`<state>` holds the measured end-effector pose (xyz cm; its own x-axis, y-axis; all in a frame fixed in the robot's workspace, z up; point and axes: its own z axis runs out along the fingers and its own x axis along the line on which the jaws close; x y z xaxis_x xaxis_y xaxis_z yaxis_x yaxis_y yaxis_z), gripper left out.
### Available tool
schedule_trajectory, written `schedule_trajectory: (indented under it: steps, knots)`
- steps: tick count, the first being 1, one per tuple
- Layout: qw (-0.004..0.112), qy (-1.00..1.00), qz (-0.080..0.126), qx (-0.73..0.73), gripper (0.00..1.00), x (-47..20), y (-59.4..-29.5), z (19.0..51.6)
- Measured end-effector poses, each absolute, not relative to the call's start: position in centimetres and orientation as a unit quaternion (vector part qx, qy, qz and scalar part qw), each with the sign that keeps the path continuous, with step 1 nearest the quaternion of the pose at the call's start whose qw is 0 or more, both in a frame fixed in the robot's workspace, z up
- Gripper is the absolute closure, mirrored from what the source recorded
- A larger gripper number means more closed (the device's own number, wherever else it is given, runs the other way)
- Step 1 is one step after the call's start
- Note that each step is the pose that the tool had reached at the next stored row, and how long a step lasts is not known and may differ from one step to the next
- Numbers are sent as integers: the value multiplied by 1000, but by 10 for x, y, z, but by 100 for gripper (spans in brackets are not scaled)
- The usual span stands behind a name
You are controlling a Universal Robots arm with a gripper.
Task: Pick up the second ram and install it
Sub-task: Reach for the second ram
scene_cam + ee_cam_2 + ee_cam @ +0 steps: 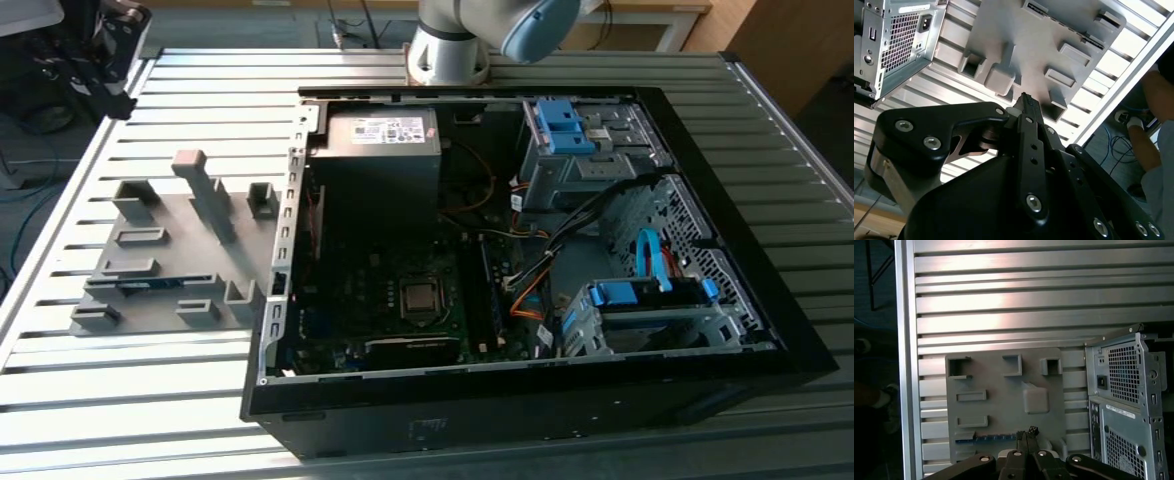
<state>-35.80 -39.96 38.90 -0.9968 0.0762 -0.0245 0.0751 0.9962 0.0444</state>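
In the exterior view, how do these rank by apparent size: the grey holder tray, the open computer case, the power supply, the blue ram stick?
Largest to smallest:
open computer case
grey holder tray
power supply
blue ram stick

Robot arm [447, 55] with a silver-grey metal body, rounded light blue joint cap [541, 25], matte black gripper [1024, 98] built of flat angular linked bars, slim black fingers [1029, 132] tapering to narrow tips, round silver screws [1033, 201] set along the links
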Motion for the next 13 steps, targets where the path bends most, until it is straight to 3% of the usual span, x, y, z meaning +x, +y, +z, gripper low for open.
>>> schedule_trajectory:
  steps: [13]
  knots:
    - [13,999,22,38,89,-365,-402,389]
